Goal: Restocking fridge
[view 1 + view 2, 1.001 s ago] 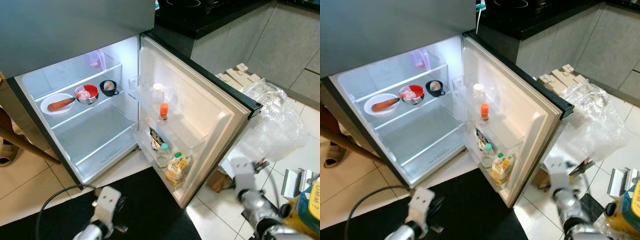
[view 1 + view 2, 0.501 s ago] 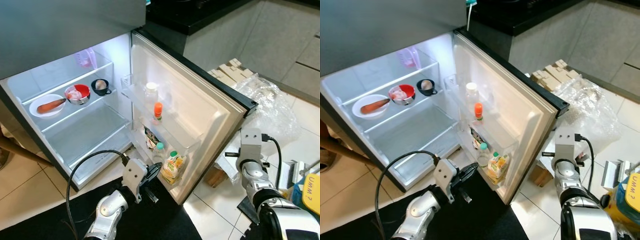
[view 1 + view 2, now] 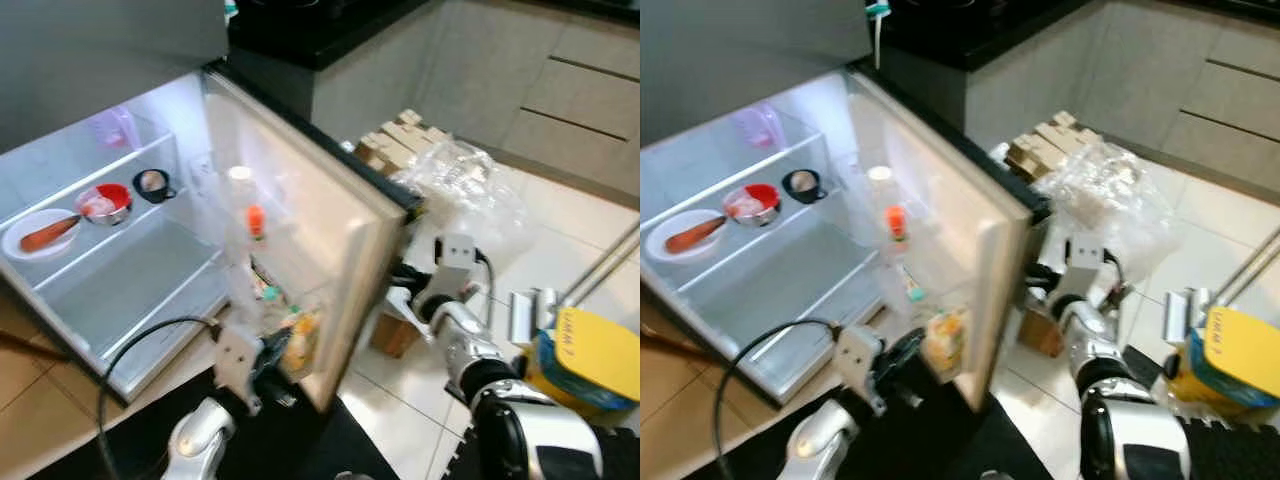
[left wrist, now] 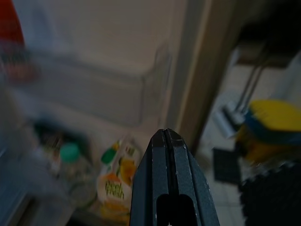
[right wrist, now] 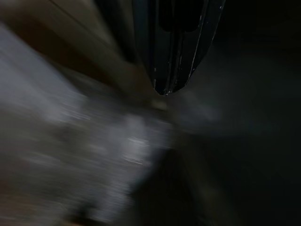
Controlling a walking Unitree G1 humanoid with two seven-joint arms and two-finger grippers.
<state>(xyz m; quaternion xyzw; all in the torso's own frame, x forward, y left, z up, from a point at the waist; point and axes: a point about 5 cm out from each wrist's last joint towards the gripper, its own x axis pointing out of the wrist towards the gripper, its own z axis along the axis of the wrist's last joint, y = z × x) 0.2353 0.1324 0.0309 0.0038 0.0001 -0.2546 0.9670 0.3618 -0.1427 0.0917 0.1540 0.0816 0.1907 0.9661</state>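
The juice carton (image 4: 114, 189) in the lowest shelf of the fridge door (image 3: 330, 235) carries the words "peel fresh" in green, over a picture of oranges; its cap is green. Next to it in the same door shelf stands a clear bottle with a teal cap (image 4: 70, 155), its contents too blurred to make out. One door shelf higher sits a small bottle with an orange cap (image 3: 256, 220), and above that a pale jar with a white lid (image 3: 238, 182).

Inside the fridge (image 3: 90, 280), left of the door, the upper glass shelf holds a white plate (image 3: 25, 235) with a carrot lying on it, a red bowl (image 3: 106, 203) with something pale pink in it, and a black cup (image 3: 153, 185) holding what looks like an egg. A clear pinkish container (image 3: 758, 127) stands at the back above them. The lower shelf is bare.

The left gripper (image 4: 167, 134) is low in front of the door's inner side, just short of the juice carton, its two black fingers pressed together on nothing. The right gripper (image 5: 164, 92) is on the door's outer side, near its free edge, fingers likewise together and empty.

To the right of the door, on the tiled floor, lies crumpled clear plastic wrap (image 3: 465, 185) beside stacked cardboard pieces (image 3: 400, 140), and farther right a yellow and blue container (image 3: 585, 360) bearing the letters "UMM"
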